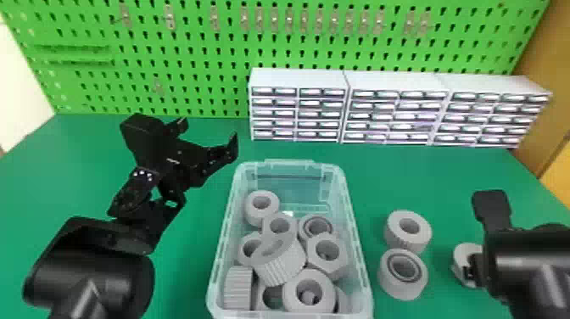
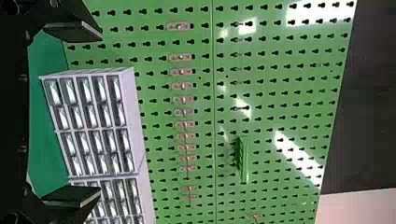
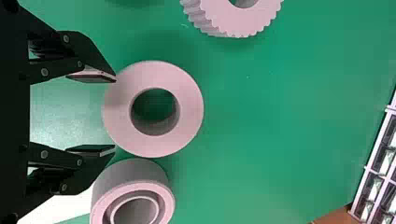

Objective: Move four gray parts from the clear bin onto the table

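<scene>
Grippers, two: left [image 1: 208, 135], spread wide, pale marking too small to read, and right [image 1: 479, 237], partly open; gray parts [image 1: 413, 244], four, between bin [image 1: 289, 164] and desk's [image 1: 458, 182] right edge.

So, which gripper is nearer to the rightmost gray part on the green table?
The right gripper. It sits at the gray part, partly covering it in the head view; the left gripper is away by the clear bin's far left corner.

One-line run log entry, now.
left end effector: open, empty | right end effector: open, at smooth gray ring | green table: three other gray parts | clear plastic bin: gray parts
</scene>
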Controlling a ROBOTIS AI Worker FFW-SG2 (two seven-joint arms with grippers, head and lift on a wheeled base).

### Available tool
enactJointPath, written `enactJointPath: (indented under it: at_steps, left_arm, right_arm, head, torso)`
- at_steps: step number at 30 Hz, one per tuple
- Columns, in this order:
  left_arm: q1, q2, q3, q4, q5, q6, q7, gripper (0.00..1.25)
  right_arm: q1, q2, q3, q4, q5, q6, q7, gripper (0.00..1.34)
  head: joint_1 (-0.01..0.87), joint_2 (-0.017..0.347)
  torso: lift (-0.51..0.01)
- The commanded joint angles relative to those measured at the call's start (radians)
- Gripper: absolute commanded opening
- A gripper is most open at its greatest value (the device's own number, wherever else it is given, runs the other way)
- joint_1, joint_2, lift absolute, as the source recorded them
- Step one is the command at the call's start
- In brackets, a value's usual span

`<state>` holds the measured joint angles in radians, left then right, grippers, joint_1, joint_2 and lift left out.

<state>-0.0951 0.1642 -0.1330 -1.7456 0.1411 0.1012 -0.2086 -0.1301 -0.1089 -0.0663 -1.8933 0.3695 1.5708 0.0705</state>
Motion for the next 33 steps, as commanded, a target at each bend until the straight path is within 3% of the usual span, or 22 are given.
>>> enactJointPath:
  at_steps: [1,8,13,24,33]
  left_arm:
    - [0.0,0.0,0.001,0.0,0.0,0.0,0.0,1.12]
    - [0.001,0.0,0.006,0.0,0.002,0.0,0.0,1.12]
    - [0.005,-0.005,0.012,0.0,0.002,0.0,0.0,1.12]
    - [0.006,-0.006,0.016,0.0,0.0,-0.002,0.0,1.12]
    - [0.009,-0.012,0.041,0.0,0.0,-0.017,0.002,1.12]
  right_arm:
    - [0.0,-0.002,0.006,0.002,-0.001,0.001,0.0,0.64]
    - [-0.006,0.0,0.054,-0.015,0.017,0.001,0.0,0.65]
    - [-0.017,0.0,0.069,-0.032,0.011,-0.009,0.0,0.73]
    - [-0.023,0.002,0.002,-0.033,-0.146,-0.347,0.0,0.79]
    - [-0.02,-0.005,-0.115,-0.033,-0.276,-0.632,0.0,0.81]
  head:
    - [0.678,0.034]
    - [0.678,0.034]
    - [0.678,0.034]
    - [0.678,0.034]
    - [0.678,0.034]
  torso:
    - [-0.05]
    - [-0.05]
    - [-0.05]
    - [-0.05]
    - [-0.05]
